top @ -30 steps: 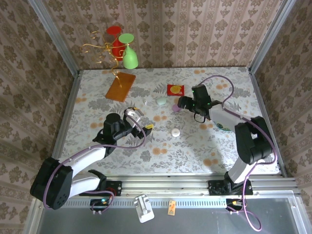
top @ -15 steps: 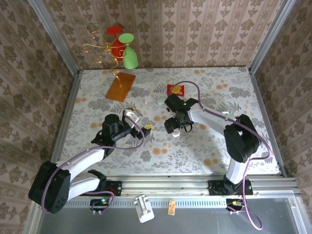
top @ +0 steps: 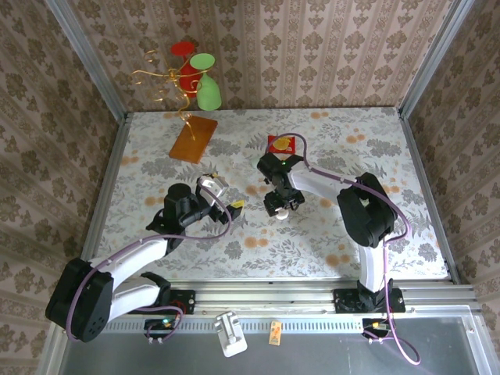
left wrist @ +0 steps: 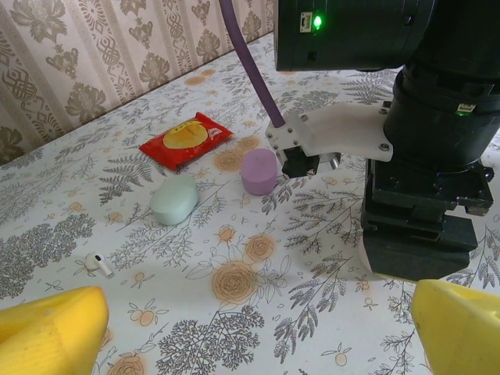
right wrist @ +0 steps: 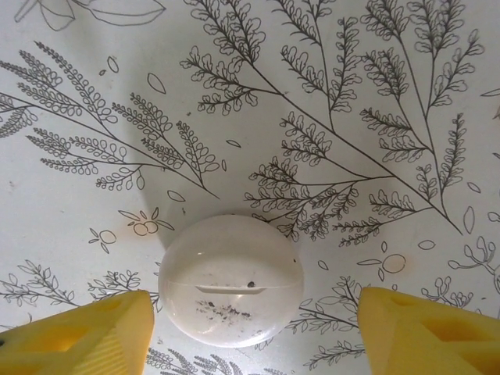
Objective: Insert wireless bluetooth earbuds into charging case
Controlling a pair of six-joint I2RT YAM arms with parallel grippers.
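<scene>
Over the desk [top: 148,148], the right arm [top: 316,181] had swung from the frame's right side to its centre. Its end effector [right wrist: 251,324] straddled the white charging case [right wrist: 230,281], fingers apart but narrowing, likely starting a grasp. The left end effector [left wrist: 250,328] stayed wide apart. One earbud [left wrist: 99,263] lay loose at lower left.

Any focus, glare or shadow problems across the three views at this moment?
Right wrist: white case sharp, no glare, right gripper's yellow fingertips at the bottom corners slightly soft. Left wrist: left gripper's yellow fingertips blurred, earbud and printed table crisp. Top external: even light, soft shadows only.
</scene>
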